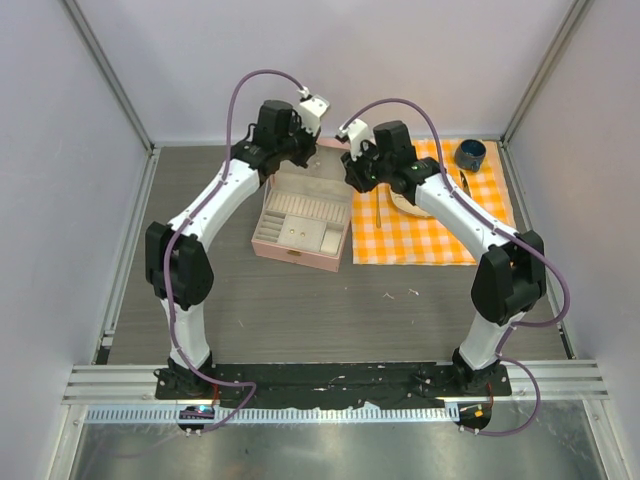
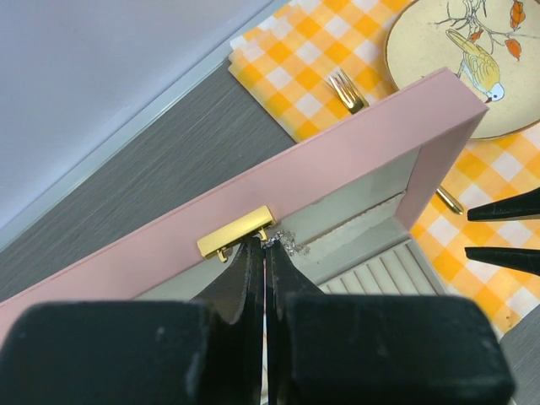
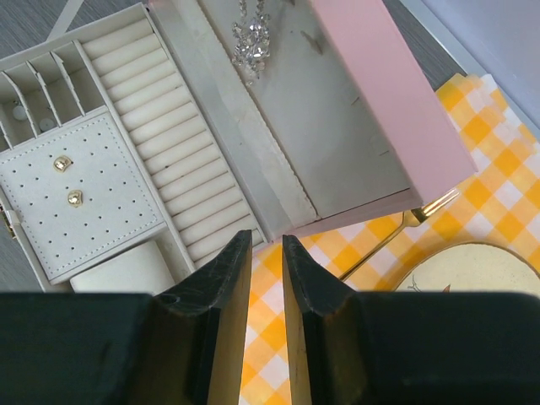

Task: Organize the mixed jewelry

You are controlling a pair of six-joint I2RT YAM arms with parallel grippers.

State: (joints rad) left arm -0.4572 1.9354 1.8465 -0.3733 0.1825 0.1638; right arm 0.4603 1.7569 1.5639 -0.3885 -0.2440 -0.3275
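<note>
- The chain [image 2: 288,245] is pinched by the left gripper [image 2: 264,249] at the lid of the pink case [image 2: 337,160].
- The right gripper [image 3: 267,243] is held ajar, empty, beside it.

Behind left pincer [image 2: 264,246]: most of chain [image 2: 291,246] hidden; plate [image 2: 439,59] cut by edge; fork [image 2: 344,87] handle behind case lid [image 2: 337,177].

A thin silvery chain [image 3: 250,38], bunched into a glittering cluster, hangs against the pale inner face of the pink case's raised lid [image 3: 337,126]; its upper end sits at the closed tips of the left gripper [image 2: 264,245], by the lid's top edge; two small gold-coloured studs [image 3: 61,163] sit in the perforated pad [image 3: 101,211] along the tray's front edge; tiny pale bits [image 1: 390,296] lie on the table [image 1: 300,320], toward its near edge.
</note>
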